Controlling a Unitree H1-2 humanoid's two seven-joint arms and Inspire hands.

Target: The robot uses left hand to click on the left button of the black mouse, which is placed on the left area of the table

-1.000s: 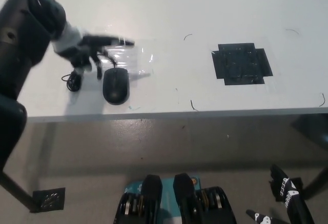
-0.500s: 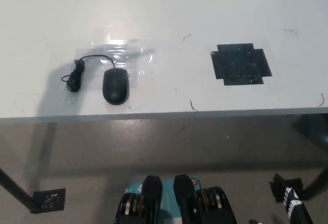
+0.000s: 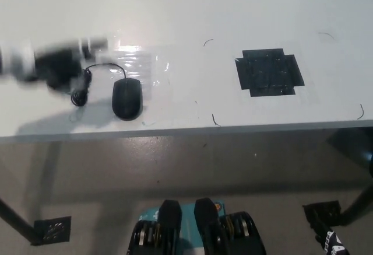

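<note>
The black mouse [image 3: 127, 98] lies on the left part of the white table [image 3: 192, 10], near the front edge. Its cable [image 3: 81, 87] is coiled just to its left. My left hand [image 3: 53, 63] shows as a motion-blurred dark and white streak at the far left, above the cable and apart from the mouse; its fingers are too smeared to read. A small part of my black right hand [image 3: 331, 241] shows at the bottom right corner, below the table.
A black tape patch [image 3: 269, 72] is stuck on the right half of the table. Shiny clear tape [image 3: 143, 61] covers the surface behind the mouse. The table's front edge [image 3: 233, 128] runs across the middle of the picture.
One second ago the left hand hovered just behind the mouse, then left the picture. Now it is back at the far left, blurred. The mouse has not moved; the camera shifted slightly.
</note>
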